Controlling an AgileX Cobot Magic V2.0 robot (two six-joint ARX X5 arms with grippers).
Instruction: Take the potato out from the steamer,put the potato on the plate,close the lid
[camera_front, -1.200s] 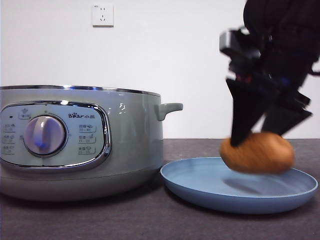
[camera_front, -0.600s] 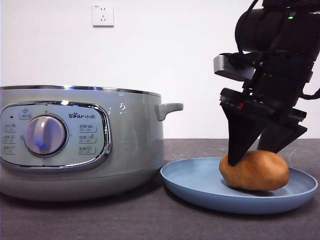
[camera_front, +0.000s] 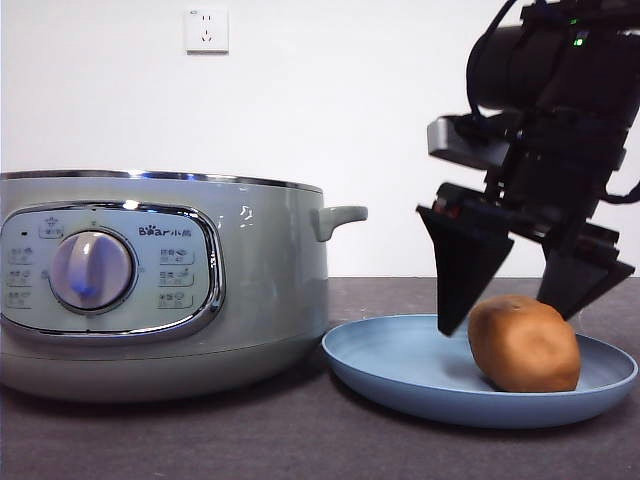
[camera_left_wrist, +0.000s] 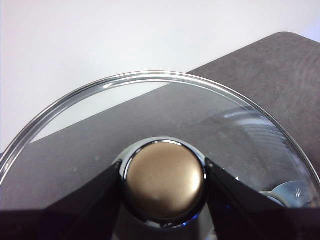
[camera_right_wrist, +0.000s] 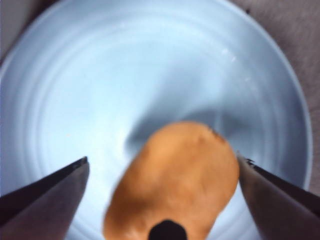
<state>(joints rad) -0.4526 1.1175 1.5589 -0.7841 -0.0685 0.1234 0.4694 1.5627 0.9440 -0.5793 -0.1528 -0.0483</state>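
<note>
The orange-brown potato (camera_front: 524, 344) lies on the light-blue plate (camera_front: 400, 372) at the right; it also shows in the right wrist view (camera_right_wrist: 175, 180) on the plate (camera_right_wrist: 75, 90). My right gripper (camera_front: 520, 300) hangs just above it, jaws open, one on each side and apart from it. The sage-green steamer (camera_front: 150, 285) stands at the left with no lid on it. My left gripper (camera_left_wrist: 164, 181) is shut on the knob (camera_left_wrist: 164, 181) of the glass lid (camera_left_wrist: 100, 95), held out of the front view.
A white wall socket (camera_front: 206, 30) is on the back wall. The steamer's side handle (camera_front: 338, 218) points toward the plate, and the plate's rim nearly touches the pot. Dark tabletop (camera_front: 300, 440) lies in front of both.
My right gripper lowered the potato onto the plate, opened its jaws and let it go. The potato has settled and turned more upright on the plate.
</note>
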